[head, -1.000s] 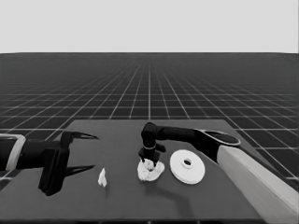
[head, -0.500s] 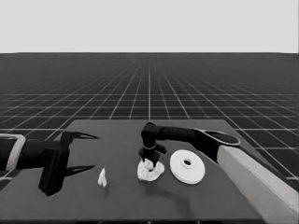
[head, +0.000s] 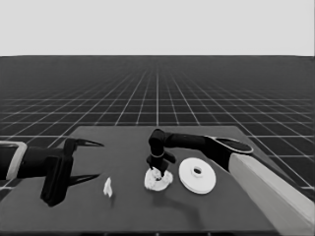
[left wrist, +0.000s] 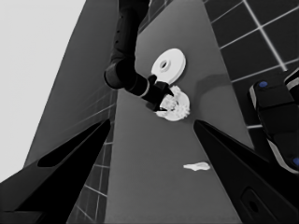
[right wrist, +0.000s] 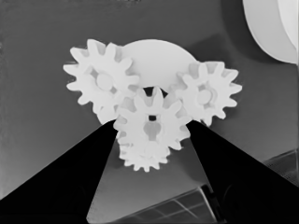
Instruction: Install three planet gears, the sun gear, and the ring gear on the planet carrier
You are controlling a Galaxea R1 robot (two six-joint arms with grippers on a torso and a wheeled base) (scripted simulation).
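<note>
The planet carrier, the smaller round part (head: 166,183) (right wrist: 154,58), lies at mid-table with several planet gears on it. One gear (right wrist: 103,81) sits on one side, another (right wrist: 205,95) opposite, and a third (right wrist: 142,161) is partly covered. A centre gear (right wrist: 152,123) with a keyed hole is held above them. My right gripper (head: 156,169) (right wrist: 152,140) stands straight over the stack, shut on this centre gear, its fingers against the gear's two sides. The ring gear, the larger round part (head: 197,175) (left wrist: 168,66) (right wrist: 275,28), lies flat just right of the stack.
My left gripper (head: 87,161) waits open over the table's left end, holding nothing. A thin white piece (head: 107,187) (left wrist: 197,165) lies between it and the stack. Dark machinery with blue lights (left wrist: 275,121) shows past the table's edge.
</note>
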